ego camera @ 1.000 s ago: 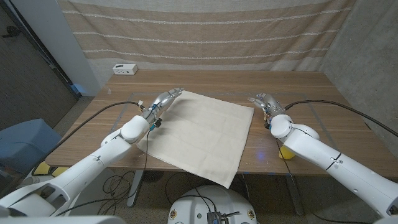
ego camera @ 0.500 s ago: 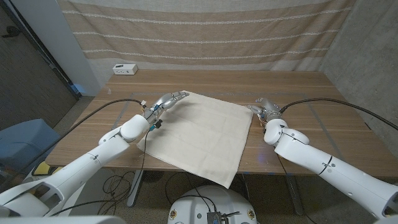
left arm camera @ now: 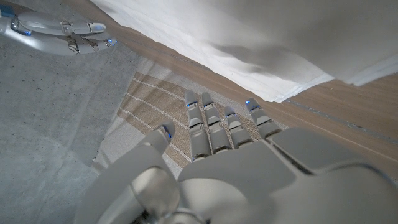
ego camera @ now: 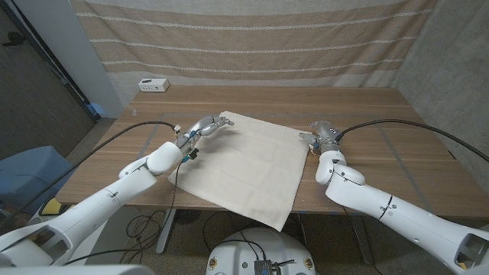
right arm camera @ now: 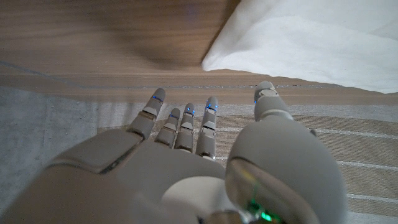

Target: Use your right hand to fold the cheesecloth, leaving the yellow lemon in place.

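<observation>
One cheesecloth [ego camera: 248, 164] lies spread flat in the middle of the wooden table [ego camera: 367, 103], its near corner hanging over the table's front edge. Two hands flank it. The right hand [ego camera: 322, 134] sits just off the cloth's far right corner, fingers extended and apart, holding nothing. The left hand [ego camera: 208, 124] reaches the cloth's far left corner with fingers stretched out, nothing in its grip. Beyond the cloth's far edge there's a wide strip of bare wood, and one small white box [ego camera: 153, 85] sits well apart at the table's far left corner. The right wrist view brings the cloth's corner [right arm camera: 298, 43] close, with the fingers [right arm camera: 180, 127] apart from it. The left wrist view catches the other hand [left arm camera: 62, 34] across the cloth.
</observation>
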Motion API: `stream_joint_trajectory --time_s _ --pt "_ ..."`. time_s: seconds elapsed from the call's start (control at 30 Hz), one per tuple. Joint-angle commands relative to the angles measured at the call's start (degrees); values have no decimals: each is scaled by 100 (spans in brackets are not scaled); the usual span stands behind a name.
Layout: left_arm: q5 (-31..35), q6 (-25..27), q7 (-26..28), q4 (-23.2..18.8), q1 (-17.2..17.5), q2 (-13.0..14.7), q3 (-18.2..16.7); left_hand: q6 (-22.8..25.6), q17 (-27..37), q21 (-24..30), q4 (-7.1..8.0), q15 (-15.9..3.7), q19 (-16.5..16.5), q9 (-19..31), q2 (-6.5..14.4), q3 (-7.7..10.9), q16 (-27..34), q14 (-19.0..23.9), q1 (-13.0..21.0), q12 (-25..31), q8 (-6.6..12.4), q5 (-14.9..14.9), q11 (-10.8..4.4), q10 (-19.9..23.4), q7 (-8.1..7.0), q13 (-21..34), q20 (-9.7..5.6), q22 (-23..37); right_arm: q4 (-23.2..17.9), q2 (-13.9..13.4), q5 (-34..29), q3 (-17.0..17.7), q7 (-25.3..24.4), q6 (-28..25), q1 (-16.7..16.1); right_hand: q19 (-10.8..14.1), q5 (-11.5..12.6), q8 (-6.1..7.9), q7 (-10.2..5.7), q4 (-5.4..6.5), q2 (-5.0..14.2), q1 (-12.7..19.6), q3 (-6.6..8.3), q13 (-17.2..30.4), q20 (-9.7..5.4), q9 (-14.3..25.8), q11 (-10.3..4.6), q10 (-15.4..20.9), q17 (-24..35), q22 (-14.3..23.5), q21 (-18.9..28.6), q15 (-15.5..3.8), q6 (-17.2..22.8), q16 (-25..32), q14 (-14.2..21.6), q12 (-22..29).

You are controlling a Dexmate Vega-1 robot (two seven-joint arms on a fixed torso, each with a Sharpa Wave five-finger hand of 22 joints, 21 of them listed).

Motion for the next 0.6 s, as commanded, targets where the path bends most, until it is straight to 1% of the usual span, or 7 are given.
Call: stream_joint_trajectory --time_s 0.03,0.1,0.17,0.2,0.37,0.53,0.6 --pt "240 299 34 -296 101 159 8 124 19 31 7 -45 61 12 -36 36 17 125 -19 30 24 -4 -8 126 21 14 30 16 343 264 -630 -414 161 -300 258 71 57 25 -9 -29 5 133 12 7 -4 13 -41 44 11 8 34 -20 47 44 60 37" --pt "234 364 10 -339 111 174 9 197 20 31 24 -65 72 12 -40 35 21 175 -42 29 23 -3 -35 186 28 14 32 16 398 308 -698 -485 247 -437 333 69 62 17 -9 -18 9 142 11 7 7 14 -34 41 13 8 32 -12 39 41 50 33" --pt "257 440 -3 -381 114 190 17 217 20 35 32 -68 91 12 -43 35 21 202 -53 29 13 -3 -33 225 39 14 36 16 456 367 -734 -538 334 -593 404 54 66 -8 -29 15 12 127 -2 8 12 15 -38 18 22 9 25 -14 -3 39 31 20" --pt "262 470 -14 -398 115 197 22 236 19 36 39 -81 98 12 -45 36 19 225 -64 30 3 -2 13 264 53 15 32 16 491 400 -753 -572 377 -684 445 42 69 -36 -48 44 7 107 -20 10 22 16 -22 4 29 10 19 -4 -50 33 2 12" --pt "263 647 -66 -494 127 238 31 331 17 40 57 -113 128 12 -60 33 21 307 -97 29 -6 0 -7 361 91 15 26 17 643 510 -779 -697 523 -991 599 -4 73 -68 -33 109 6 46 -61 13 52 19 -21 -62 47 12 1 19 -84 23 -60 -17" --pt "260 716 -89 -527 127 259 42 418 16 53 76 -135 181 11 -69 33 27 400 -127 31 -16 2 -10 466 117 15 38 16 832 614 -800 -831 569 -1279 732 24 75 -60 -21 143 9 10 -86 14 56 20 -36 -33 55 13 13 14 -30 36 -50 -6" --pt "253 711 -96 -517 118 257 47 447 15 53 80 -141 187 11 -73 33 24 415 -134 27 -16 3 -17 480 132 15 39 16 872 621 -765 -884 637 -1344 791 35 86 -25 -42 145 35 37 -81 15 45 22 -43 -28 55 14 17 9 91 41 -48 -6"
